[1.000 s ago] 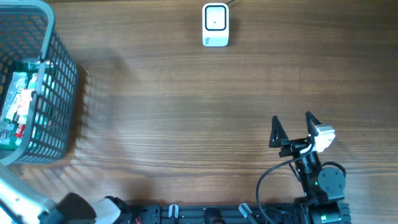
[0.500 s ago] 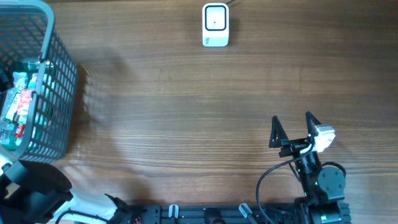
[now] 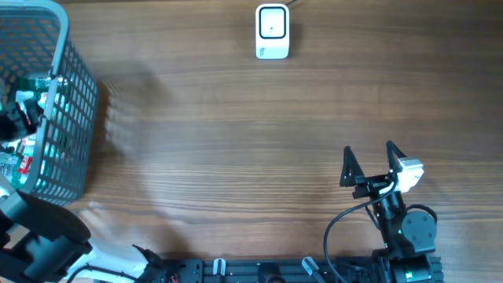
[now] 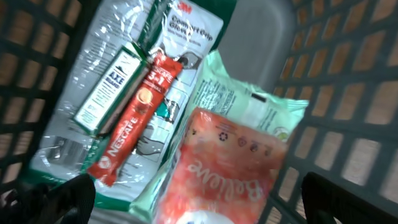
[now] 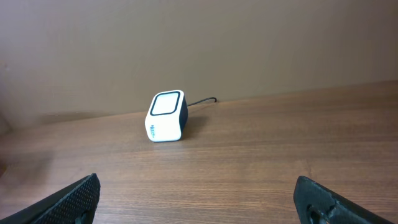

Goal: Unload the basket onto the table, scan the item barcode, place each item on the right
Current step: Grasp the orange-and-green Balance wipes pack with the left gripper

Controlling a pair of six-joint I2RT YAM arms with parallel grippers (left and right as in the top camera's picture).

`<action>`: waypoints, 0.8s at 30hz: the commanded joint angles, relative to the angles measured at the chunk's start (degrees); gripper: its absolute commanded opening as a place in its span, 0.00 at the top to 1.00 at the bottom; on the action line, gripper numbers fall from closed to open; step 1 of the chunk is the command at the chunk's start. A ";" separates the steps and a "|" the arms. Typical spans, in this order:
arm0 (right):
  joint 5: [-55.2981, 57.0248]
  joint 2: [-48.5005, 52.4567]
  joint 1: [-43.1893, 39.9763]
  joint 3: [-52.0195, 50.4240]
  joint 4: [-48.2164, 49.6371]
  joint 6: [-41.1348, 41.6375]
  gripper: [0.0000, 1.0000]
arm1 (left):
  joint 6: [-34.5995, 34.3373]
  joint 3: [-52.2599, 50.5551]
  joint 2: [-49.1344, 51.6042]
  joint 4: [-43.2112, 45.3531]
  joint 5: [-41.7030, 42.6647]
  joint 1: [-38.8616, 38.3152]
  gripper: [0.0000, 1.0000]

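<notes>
Hovering inside the basket, left tool spread above the pink packet; well apart from the basket, right tool spread, empty.

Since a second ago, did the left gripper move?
Yes. The left gripper has moved down into the basket, which has stayed put.

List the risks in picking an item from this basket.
The Nescafe sachet lies across the 3M pack and beside the pink pack, so the wide-open left jaws may grab two at once. The glossy wrappers could slip. The basket walls stand close around and could snag the jaws.
</notes>
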 commanded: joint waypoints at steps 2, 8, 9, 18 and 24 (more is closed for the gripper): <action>-0.04 -0.35 -0.24 -0.07 0.13 -0.07 0.00 | 1.25 -4.57 0.35 3.50 1.29 0.20 0.00; -0.04 -0.35 -0.24 -0.07 0.13 -0.09 0.00 | 1.11 -8.20 1.88 6.03 1.09 0.20 0.00; -0.04 -0.35 -0.24 -0.07 0.13 -0.09 0.00 | 1.11 -8.48 2.27 6.08 1.11 0.20 0.00; -0.04 -0.35 -0.24 -0.07 0.13 -0.07 0.00 | 1.11 -8.96 4.72 7.08 1.66 -0.72 0.00; -0.04 -0.35 -0.24 -0.07 0.13 -0.07 0.00 | 1.09 -8.96 7.23 6.88 1.68 -1.51 0.00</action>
